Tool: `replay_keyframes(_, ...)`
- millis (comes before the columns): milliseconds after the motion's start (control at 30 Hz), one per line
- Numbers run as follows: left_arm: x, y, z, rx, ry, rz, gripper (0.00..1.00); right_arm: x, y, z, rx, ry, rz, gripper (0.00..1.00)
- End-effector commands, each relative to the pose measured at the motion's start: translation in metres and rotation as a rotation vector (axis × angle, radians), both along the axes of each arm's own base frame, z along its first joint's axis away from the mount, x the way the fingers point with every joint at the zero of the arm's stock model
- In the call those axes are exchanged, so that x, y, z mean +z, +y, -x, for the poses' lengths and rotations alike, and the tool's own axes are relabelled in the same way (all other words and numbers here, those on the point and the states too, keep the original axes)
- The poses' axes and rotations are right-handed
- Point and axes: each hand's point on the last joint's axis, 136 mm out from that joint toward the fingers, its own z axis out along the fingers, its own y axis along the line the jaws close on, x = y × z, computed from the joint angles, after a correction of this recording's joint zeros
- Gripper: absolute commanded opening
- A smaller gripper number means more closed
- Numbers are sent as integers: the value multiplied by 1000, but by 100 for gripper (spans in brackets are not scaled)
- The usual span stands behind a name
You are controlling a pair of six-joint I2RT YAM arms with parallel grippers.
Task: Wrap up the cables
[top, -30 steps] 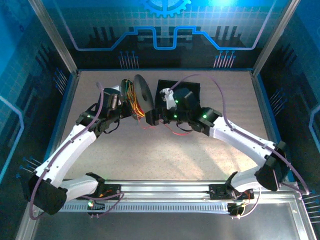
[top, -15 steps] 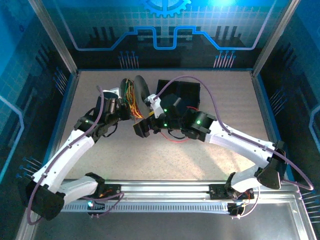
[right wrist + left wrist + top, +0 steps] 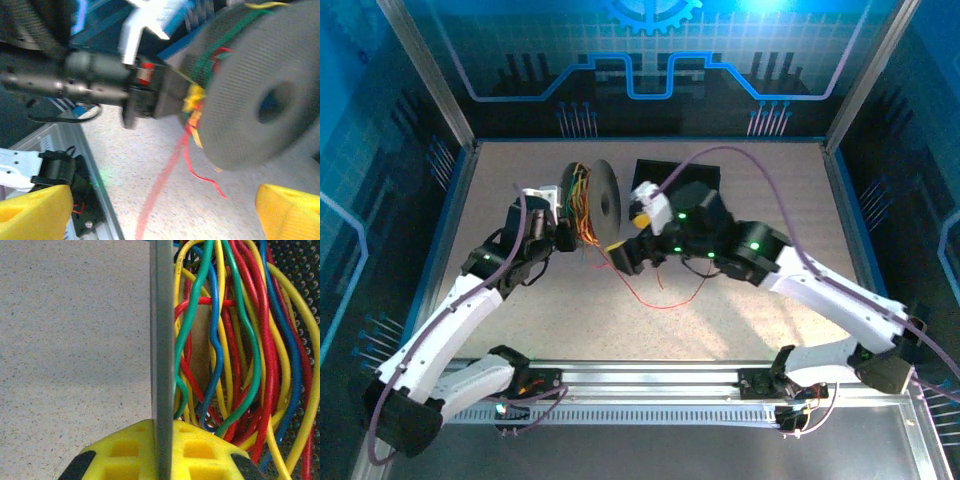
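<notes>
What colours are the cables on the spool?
The cables are red, yellow, green and blue, clearest in left wrist view.

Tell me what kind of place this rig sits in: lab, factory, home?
Most likely a purpose-built robot cell or demo booth, not a home. Blue wall panels printed with gear and circuit graphics enclose a speckled table in aluminium framing, with a mounting rail along its near edge.

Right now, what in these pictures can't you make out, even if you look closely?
- Left wrist view: the cables run off the top and bottom edges, hiding their ends; they cover most of the core of the spool.
- Right wrist view: motion blur smears the spool and the loose red strand, which leaves the bottom edge.
- Top view: whether the right gripper touches that strand is too small to tell.
</notes>
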Motion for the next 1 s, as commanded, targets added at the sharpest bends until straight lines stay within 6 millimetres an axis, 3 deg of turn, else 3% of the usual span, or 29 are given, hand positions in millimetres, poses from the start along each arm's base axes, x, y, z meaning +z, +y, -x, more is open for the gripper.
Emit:
replay_keyframes(0, 68, -1, -8, 4, -259, 72, 0, -24, -58, -4, -138, 102, 34, 90)
replay_keyframes(167, 78, 1, -7, 16, -303, 95, 0, -60, -139, -7, -382, 208, 48, 88)
replay_keyframes(233, 81, 1, -8, 17, -311, 105, 0, -75, -157, -3, -424, 252, 40, 85)
replay_keyframes(433, 87, -3, -9, 11, -321, 131, 0, -91, -150, 19, -334, 347, -87, 85)
replay_keyframes(467, 87, -3, -9, 13, -322, 131, 0, -103, -149, 21, -331, 374, -84, 86)
replay_keyframes(633, 89, -3, -9, 10, -324, 140, 0, -128, -149, 13, -371, 435, -88, 82)
replay_keyframes(833, 90, -5, -8, 4, -321, 161, 0, -140, -132, 2, -342, 499, -192, 48)
replay_keyframes(900, 90, -5, -8, 17, -310, 190, 0, -144, -130, 0, -348, 505, -208, 29)
replay_keyframes(967, 93, -2, -8, 56, -288, 249, 0, -153, -133, -4, -378, 510, -199, 2)
